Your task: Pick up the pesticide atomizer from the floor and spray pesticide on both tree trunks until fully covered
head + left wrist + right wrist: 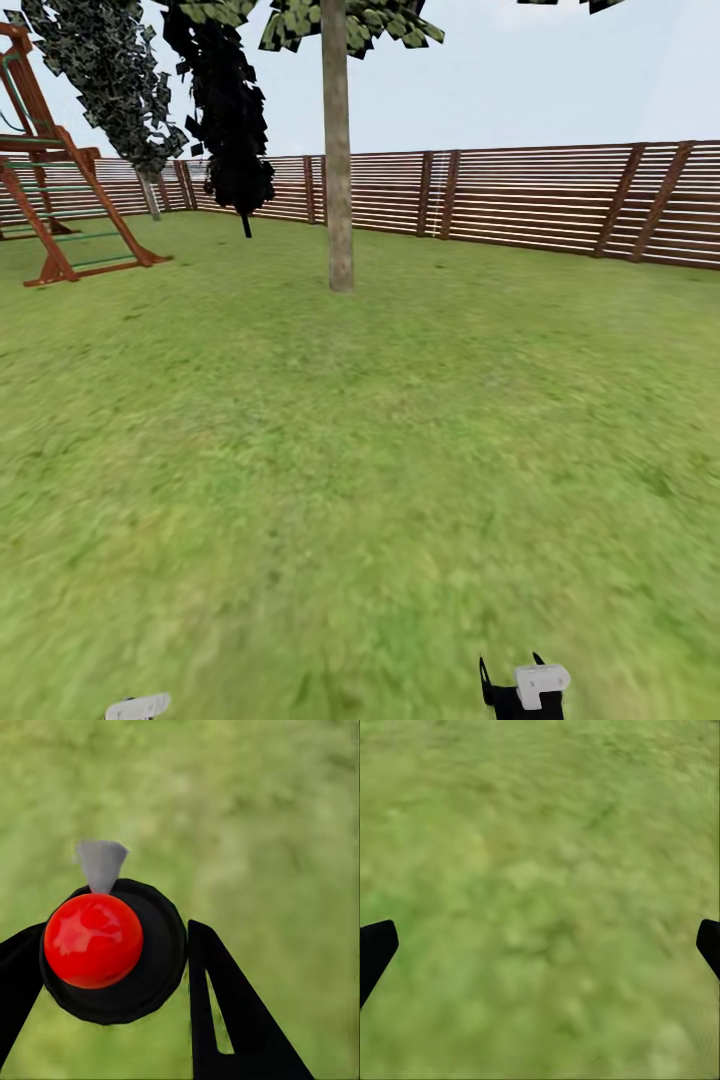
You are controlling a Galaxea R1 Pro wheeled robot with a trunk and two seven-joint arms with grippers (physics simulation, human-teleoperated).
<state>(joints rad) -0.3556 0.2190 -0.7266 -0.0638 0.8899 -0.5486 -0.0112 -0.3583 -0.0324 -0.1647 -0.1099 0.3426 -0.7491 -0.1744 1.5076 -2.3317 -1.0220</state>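
L gripper [112, 967] w/ atomizer [94, 940], trunk [338, 180] ahead

Bright, even daylight without shadows; the grass [360, 480] renders blurry.

A wooden play frame [50, 190] stands near a black conifer [228, 110].

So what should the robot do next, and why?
Probably roll forward toward the trunk. The left gripper already holds the atomizer, but the tree stands far off across the grass, likely too far to spray.
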